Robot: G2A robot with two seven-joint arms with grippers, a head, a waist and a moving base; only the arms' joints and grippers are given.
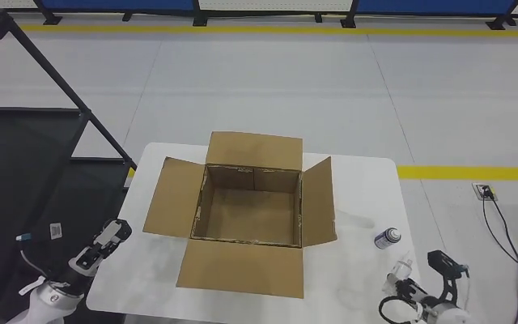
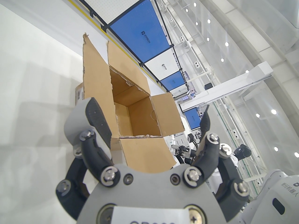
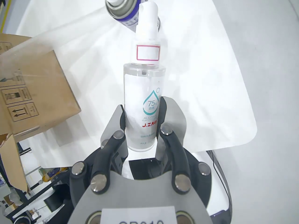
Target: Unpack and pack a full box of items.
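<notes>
- Right gripper (image 3: 142, 117) is clamped low on a clear spray bottle (image 3: 143, 87) with a teardrop-emblem label and a blank red-bordered neck sticker.
- Aerosol can (image 3: 123, 3) stands just beyond on the table (image 1: 356, 267).
- Left gripper (image 2: 151, 120), fingers apart, faces the open cardboard box (image 1: 243, 267) mid-table.

I count one cardboard box (image 1: 251, 180) in the middle of the top view, with four flaps (image 1: 241, 267) spread open. I have two containers: one spray can (image 1: 387, 238) at the right of that frame, and one clear bottle (image 3: 143, 89) towards the lower right. One white table (image 1: 364, 182) carries the box and the can. I see two grippers: the left gripper (image 2: 149, 114) at the lower left and the right gripper (image 3: 142, 115) at the lower right.
</notes>
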